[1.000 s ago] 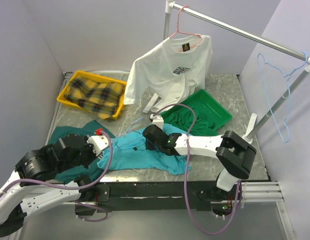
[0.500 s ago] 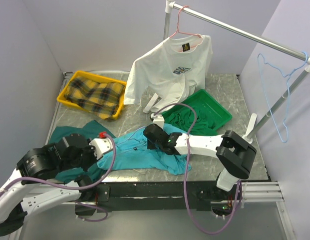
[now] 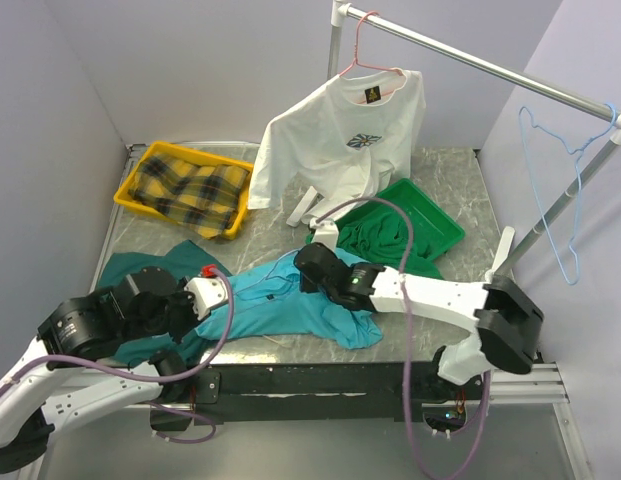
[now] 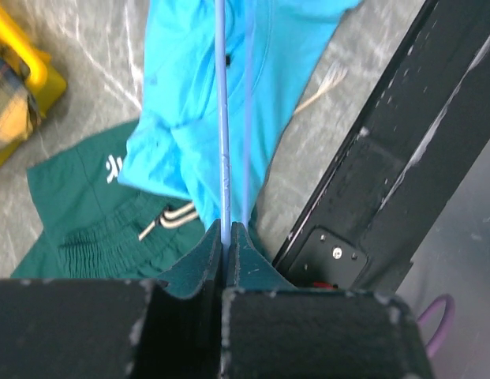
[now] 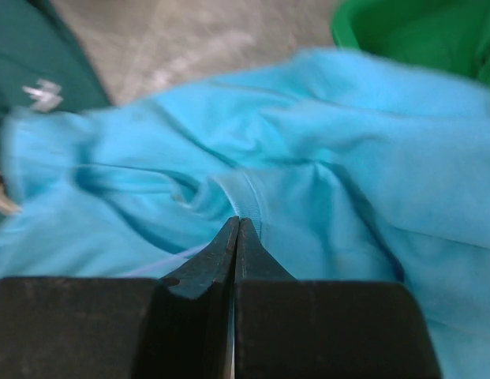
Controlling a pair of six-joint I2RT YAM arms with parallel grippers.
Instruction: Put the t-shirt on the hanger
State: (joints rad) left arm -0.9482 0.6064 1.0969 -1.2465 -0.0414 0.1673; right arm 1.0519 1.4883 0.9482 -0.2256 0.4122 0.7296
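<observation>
The turquoise t-shirt [image 3: 280, 312] lies crumpled at the table's front middle. It also shows in the left wrist view [image 4: 189, 95] and the right wrist view [image 5: 355, 158]. My left gripper [image 3: 212, 293] is at the shirt's left edge. Its jaws [image 4: 226, 227] are shut on the thin light-blue wire of the hanger [image 4: 222, 118], which runs forward over the shirt. My right gripper [image 3: 308, 264] sits on the shirt's far side. Its jaws [image 5: 237, 223] are shut, pinching the shirt's ribbed collar. Most of the hanger is hidden in the top view.
A yellow tray [image 3: 130, 190] with plaid cloth stands back left. A green tray [image 3: 445, 225] holds dark green cloth. A white printed t-shirt [image 3: 340, 140] hangs on a pink hanger from the rail [image 3: 470, 55]. Another light-blue hanger [image 3: 555, 200] hangs far right. Dark green shorts [image 4: 71, 213] lie left.
My right gripper has closed on the collar and risen. My left gripper has shifted a little right with the hanger wire.
</observation>
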